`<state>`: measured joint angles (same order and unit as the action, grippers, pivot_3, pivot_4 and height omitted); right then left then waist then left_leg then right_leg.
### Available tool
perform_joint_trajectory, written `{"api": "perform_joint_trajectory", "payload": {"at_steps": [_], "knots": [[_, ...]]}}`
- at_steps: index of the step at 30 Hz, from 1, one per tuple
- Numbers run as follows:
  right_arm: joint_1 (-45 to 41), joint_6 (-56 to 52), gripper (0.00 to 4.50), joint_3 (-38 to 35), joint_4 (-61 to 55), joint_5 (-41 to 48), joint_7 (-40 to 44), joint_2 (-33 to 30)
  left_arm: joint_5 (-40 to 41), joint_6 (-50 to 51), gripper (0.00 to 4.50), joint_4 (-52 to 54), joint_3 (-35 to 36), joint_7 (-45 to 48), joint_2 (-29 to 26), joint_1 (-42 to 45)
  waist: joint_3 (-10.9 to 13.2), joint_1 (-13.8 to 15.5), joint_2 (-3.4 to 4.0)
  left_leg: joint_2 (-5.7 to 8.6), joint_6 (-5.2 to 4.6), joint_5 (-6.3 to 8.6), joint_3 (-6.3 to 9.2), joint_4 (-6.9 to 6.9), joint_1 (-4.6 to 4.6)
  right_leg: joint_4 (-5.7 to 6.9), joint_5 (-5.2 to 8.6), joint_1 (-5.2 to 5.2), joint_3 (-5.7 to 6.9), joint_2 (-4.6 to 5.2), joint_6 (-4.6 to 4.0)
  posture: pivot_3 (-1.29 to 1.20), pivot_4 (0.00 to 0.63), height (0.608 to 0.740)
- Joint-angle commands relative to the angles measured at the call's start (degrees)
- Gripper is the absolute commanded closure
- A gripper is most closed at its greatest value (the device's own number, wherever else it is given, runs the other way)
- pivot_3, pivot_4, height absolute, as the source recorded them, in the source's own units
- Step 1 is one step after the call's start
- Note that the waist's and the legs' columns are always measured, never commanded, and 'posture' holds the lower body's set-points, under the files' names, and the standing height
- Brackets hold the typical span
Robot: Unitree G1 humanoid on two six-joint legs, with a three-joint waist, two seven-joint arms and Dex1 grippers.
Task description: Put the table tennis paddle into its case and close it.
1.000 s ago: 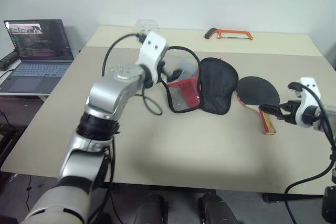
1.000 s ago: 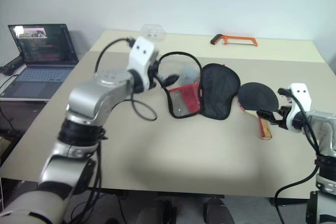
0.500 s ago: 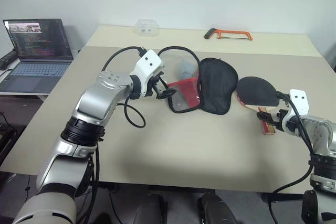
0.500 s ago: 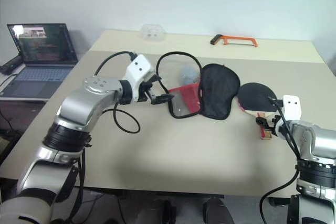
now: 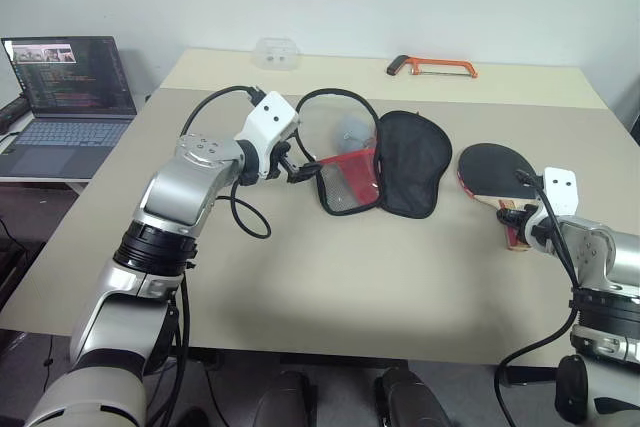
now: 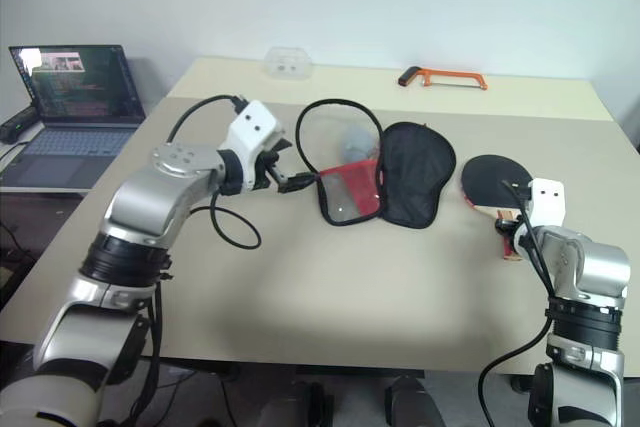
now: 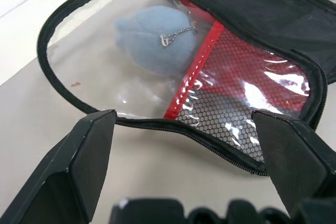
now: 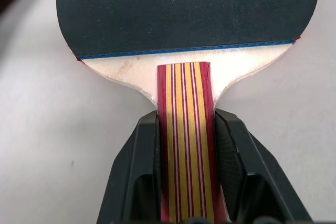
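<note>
while case (image 5: pixel 375 162) lies open – paddle handle (image 8: pixel 186 129) between right tool (image 8: pixel 186 145) fingers.

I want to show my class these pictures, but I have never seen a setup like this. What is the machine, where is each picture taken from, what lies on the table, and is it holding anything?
It is a humanoid robot with two arms, each ending in a two-fingered gripper. Two pictures come from cameras in its head, looking down at the table; the other two from cameras on its wrists. On the table lie an opened case, a table tennis paddle, an orange hacksaw and a small clear box. A laptop sits beside it. The right gripper is shut on the paddle's handle; the left gripper is open at the case's edge.
</note>
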<state>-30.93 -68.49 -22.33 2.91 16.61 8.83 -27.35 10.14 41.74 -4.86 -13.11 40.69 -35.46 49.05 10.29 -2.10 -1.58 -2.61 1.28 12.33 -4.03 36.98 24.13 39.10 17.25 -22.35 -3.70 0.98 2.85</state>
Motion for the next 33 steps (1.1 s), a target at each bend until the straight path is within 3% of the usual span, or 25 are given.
{"api": "perform_joint_trajectory", "payload": {"at_steps": [1, 8, 13, 21, 33], "knots": [[-5.4, 1.2, 3.44, -4.0, -2.3, 0.1, -1.9, -2.4, -0.8, -1.4, 0.00, 0.7, 2.1, -0.1, 0.1, 1.4, 0.0, 0.0, 0.01, -0.01, 0.00, 0.00, 0.00, -0.01, 0.03, 0.00, 0.00, -0.04, 0.00, 0.00, 0.00, 0.00, 0.150, 0.740], [-14.5, -3.1, 3.44, -3.8, -7.1, 0.8, -6.4, 0.7, -1.8, -2.3, 0.00, -0.8, 2.7, 0.1, -0.2, 1.8, 0.0, 0.1, 0.02, -0.03, 0.09, -0.06, -0.07, 0.02, 0.76, 0.21, 0.00, -0.94, -0.08, 0.00, -0.02, 0.00, 0.150, 0.740], [-20.0, -5.4, 3.44, -3.0, -9.8, 0.6, -12.5, 11.8, -2.4, -2.4, 0.00, -1.3, 2.8, -0.2, 0.2, 1.9, 0.0, -0.2, 0.02, -0.06, 0.06, -0.04, -0.15, 0.02, 0.76, 0.41, 0.02, -1.06, -0.17, -0.03, -0.05, 0.00, 0.150, 0.740], [-25.1, 3.3, 3.44, -2.8, -0.8, -1.6, -21.6, 25.2, -2.9, -1.1, 0.00, 0.6, 2.8, -0.3, 1.2, 0.9, 0.0, 0.3, 0.02, -0.07, 0.03, -0.04, -0.15, 0.04, 0.79, 0.53, 0.02, -1.13, -0.12, 0.06, -0.06, 0.00, 0.150, 0.740], [-26.6, 10.8, 3.44, -4.1, 8.8, -0.1, -23.6, 29.4, -3.2, 1.1, 0.00, 3.2, 3.7, -1.4, 0.7, -0.8, 0.0, 0.1, 0.02, -0.09, 0.04, -0.04, -0.20, 0.02, 0.80, 0.57, 0.02, -1.18, -0.14, 0.06, -0.07, 0.00, 0.150, 0.740]]}}
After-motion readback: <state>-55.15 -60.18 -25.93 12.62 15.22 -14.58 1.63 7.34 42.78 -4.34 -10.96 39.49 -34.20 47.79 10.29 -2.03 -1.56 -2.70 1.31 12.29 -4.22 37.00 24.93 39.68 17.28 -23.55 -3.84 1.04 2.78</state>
